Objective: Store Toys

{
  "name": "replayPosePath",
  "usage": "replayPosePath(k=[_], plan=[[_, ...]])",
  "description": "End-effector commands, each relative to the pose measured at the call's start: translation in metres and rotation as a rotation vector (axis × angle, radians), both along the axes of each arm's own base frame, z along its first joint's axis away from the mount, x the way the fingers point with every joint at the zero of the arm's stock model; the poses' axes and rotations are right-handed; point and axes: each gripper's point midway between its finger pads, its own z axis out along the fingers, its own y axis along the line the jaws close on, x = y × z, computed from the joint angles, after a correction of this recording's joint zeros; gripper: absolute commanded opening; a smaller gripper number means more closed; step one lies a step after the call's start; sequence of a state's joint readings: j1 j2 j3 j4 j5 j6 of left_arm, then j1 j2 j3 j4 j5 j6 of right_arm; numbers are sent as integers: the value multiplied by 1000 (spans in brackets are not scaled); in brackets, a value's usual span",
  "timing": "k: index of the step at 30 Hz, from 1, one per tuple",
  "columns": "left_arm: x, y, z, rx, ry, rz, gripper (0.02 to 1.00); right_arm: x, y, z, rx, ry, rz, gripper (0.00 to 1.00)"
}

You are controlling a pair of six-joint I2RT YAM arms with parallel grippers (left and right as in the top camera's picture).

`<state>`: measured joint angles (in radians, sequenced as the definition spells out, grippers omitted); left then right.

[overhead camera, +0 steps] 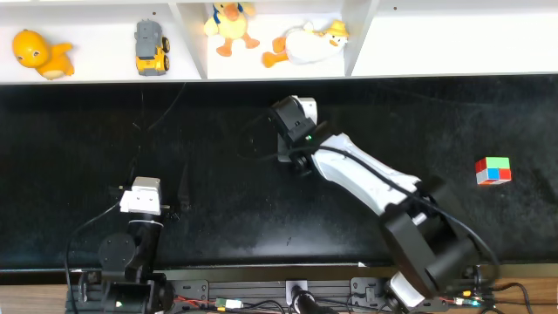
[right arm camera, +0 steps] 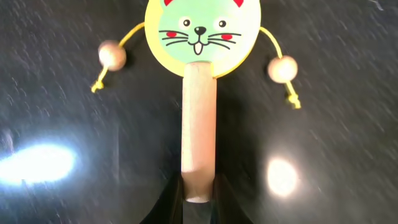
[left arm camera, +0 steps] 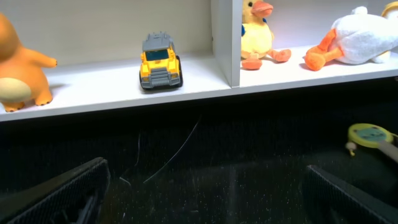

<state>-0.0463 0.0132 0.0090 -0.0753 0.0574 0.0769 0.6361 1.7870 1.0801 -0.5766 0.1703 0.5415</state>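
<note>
Item 1: the right gripper [right arm camera: 198, 188] is clamping its two fingers on the butt end of the wooden handle of a rattle drum [right arm camera: 198, 87]. The drum's round green cat face is pointing away from the wrist, and two wooden beads [right arm camera: 112, 55] on yellow cords are hanging out to either side of the disc. The toy is sitting over the black table [overhead camera: 218, 218]; whether it is touching the surface cannot be told. In the left wrist view the same toy is showing low over the table, in front of the shelf.

Item 2: the left gripper [left arm camera: 205, 205] is holding low over the table near its own base, its fingers spread well apart with nothing between them, and is facing the shelf.

Item 3: the white shelf [overhead camera: 105, 78] is running along the far edge of the table. An orange lizard toy [overhead camera: 41, 52] and a yellow truck [overhead camera: 151, 48] are standing upright in one compartment, well apart. Beyond the divider, a yellow duck plush [overhead camera: 231, 26] is sitting beside a white duck plush [overhead camera: 309, 44], which is lying on its side.

Item 4: a colour cube [overhead camera: 493, 171] is resting on the table at the right, well apart from both arms and outside the shelf.
</note>
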Motion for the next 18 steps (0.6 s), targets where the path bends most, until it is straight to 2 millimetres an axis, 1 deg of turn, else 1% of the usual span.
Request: replayPosePath(k=[1,2,4,5,6,7,11,13,15,18], plan=[[-1,0,0,-18,-2,2,998,-28,-46,23,17,-50,-55,45],[-1,0,1,-18,-2,2,998,-36,-56,27,23,-63,-69,42],[-1,0,0,-18,-2,2,998,-60,-101,48,0,-143,-118,42],[-1,0,1,-18,-2,2,998,-65,-114,56,-22,-166,-123,42],[-1,0,0,-18,-2,2,998,-68,-132,70,-71,-201,-116,42],[-1,0,0,-18,-2,2,998,-65,-142,81,-101,-233,-92,42],[-1,0,1,-18,-2,2,998,-49,-156,104,-170,-272,-20,45],[-1,0,0,-18,-2,2,998,-34,-167,120,-218,-296,8,45],[-1,0,0,-18,-2,2,998,-13,-186,138,-265,-318,5,45],[-1,0,1,-18,-2,2,998,10,-205,153,-305,-333,-10,45]])
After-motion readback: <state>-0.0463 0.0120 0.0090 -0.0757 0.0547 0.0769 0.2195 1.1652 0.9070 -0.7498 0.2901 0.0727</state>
